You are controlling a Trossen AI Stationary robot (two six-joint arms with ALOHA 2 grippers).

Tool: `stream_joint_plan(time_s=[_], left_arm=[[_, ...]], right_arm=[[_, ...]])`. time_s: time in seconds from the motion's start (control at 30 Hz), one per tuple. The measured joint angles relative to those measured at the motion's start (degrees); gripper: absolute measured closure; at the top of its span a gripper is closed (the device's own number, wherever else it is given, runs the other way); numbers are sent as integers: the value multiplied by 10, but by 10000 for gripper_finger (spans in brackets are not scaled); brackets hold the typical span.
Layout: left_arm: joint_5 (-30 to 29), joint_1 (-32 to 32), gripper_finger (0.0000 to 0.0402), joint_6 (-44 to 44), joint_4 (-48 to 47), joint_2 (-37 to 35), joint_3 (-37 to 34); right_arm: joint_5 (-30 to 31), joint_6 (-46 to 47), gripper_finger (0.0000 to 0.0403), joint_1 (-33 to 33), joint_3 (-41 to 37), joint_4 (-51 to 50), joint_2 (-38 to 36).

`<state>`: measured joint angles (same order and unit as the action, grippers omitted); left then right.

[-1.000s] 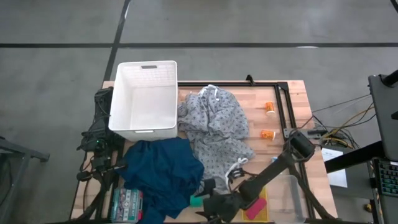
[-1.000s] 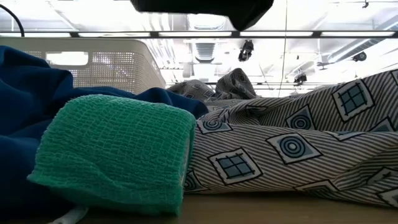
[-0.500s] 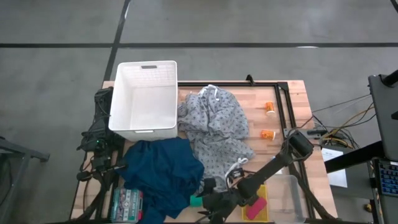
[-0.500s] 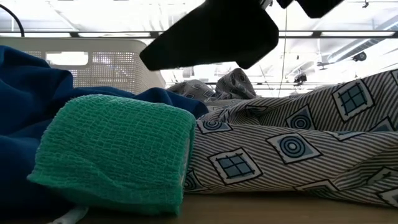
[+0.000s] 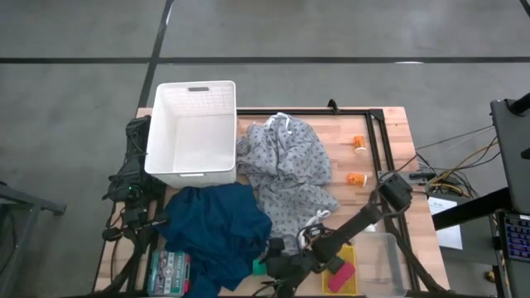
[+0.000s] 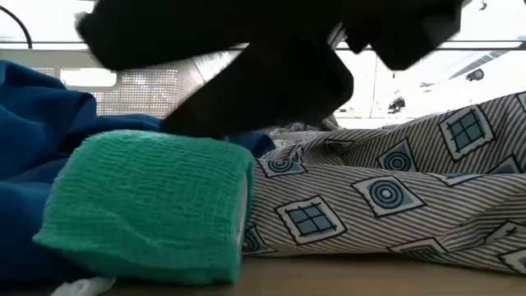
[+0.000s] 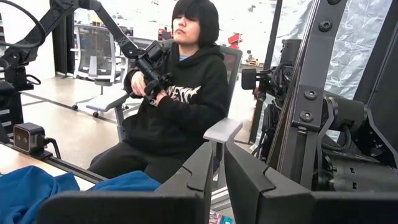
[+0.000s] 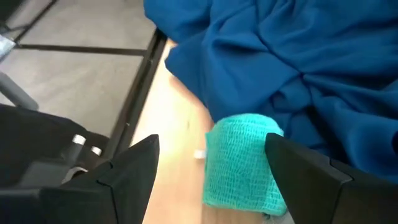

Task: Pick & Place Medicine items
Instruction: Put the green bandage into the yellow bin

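bandage roll (image 8: 239, 163): green, woven, cylindrical | right gripper (image 8: 211, 177): open, straddling it

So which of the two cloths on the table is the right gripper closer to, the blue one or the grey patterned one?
The plain dark blue cloth. The open right gripper hovers at its near edge, over the green bandage roll lying against it. The grey patterned cloth lies farther off, beside the white basket.
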<state>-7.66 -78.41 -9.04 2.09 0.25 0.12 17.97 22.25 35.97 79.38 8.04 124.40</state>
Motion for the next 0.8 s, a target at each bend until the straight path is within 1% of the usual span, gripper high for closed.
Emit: stream_joint_plan(time_s=[0.53,0.8], left_arm=[[0,0,355,0,0,0,0],[0,0,355,0,0,0,0]], right_arm=[[2,-4,115,-21,-5,-34,1],[-3,-4,115,-26,-5,-37,14]])
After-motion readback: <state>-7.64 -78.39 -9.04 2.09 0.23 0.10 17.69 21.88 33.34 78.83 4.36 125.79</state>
